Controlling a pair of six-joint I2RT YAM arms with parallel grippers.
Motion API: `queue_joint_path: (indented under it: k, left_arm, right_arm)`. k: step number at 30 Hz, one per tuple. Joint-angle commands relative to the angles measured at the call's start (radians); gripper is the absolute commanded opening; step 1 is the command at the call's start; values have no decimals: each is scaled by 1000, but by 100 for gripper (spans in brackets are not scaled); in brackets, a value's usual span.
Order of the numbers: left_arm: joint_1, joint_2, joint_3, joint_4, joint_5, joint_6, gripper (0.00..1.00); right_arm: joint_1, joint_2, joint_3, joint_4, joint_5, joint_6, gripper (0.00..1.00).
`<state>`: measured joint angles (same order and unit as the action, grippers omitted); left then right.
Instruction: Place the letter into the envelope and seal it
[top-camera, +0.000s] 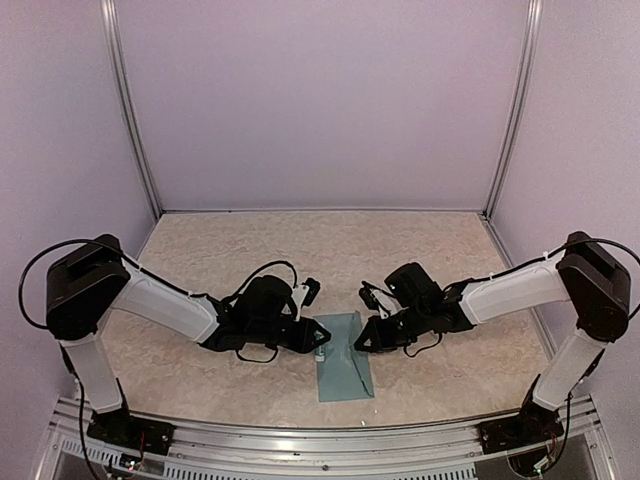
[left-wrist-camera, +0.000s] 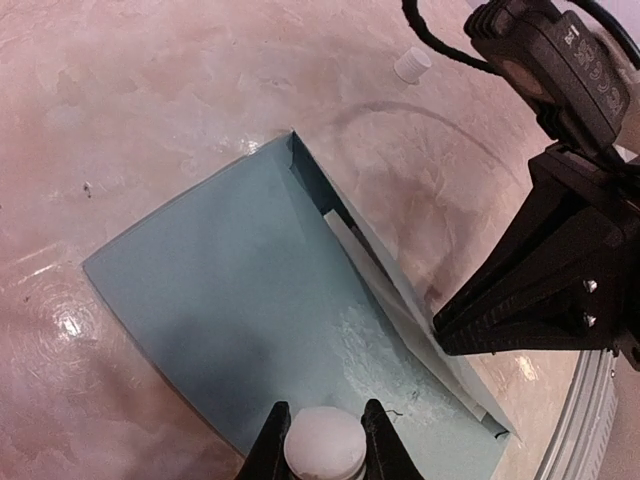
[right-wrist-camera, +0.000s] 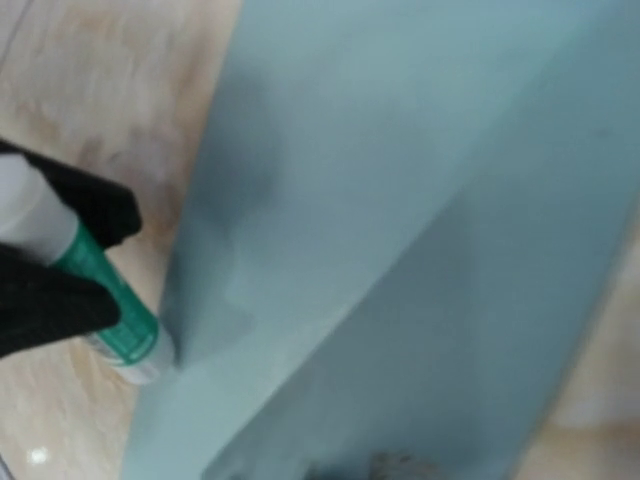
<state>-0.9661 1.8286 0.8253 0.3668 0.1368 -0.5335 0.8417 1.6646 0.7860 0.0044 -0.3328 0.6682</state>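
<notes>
The teal envelope (top-camera: 345, 375) lies flat near the table's front edge, between both arms. In the left wrist view the envelope (left-wrist-camera: 220, 300) has its flap raised along the right side. A white strip of the letter (left-wrist-camera: 343, 232) shows under that flap, and a whitish glue smear (left-wrist-camera: 390, 360) marks the paper. My left gripper (left-wrist-camera: 325, 408) is shut on a glue stick (left-wrist-camera: 324, 445) standing just over the envelope's left edge. My right gripper (left-wrist-camera: 437, 333) has its jaws closed to a point on the flap's edge. The flap (right-wrist-camera: 400, 150) fills the right wrist view and hides my own fingers; the green-and-white glue stick (right-wrist-camera: 105, 310) is at its left.
A small white cap (left-wrist-camera: 411, 63) lies on the beige table beyond the envelope. A black cable arcs over the table near the right arm (top-camera: 500, 295). The metal rail (top-camera: 330, 445) runs along the near edge, with walls and frame posts at the back.
</notes>
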Motion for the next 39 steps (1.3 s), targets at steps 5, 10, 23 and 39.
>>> queue_joint_path:
  k: [5, 10, 23, 39]
  left_arm:
    - [-12, 35, -5, -31, -30, 20, 5]
    - [-11, 35, -5, -34, -29, 23, 4]
    - [-13, 33, 29, -38, -29, 30, 4]
    - [14, 119, 123, 3, -17, 58, 4]
  right_arm:
    - [20, 94, 41, 31, -69, 22, 0]
    - [22, 135, 42, 53, -118, 43, 0]
    - [22, 175, 54, 49, -80, 70, 0]
    - [12, 169, 42, 27, 8, 114, 0]
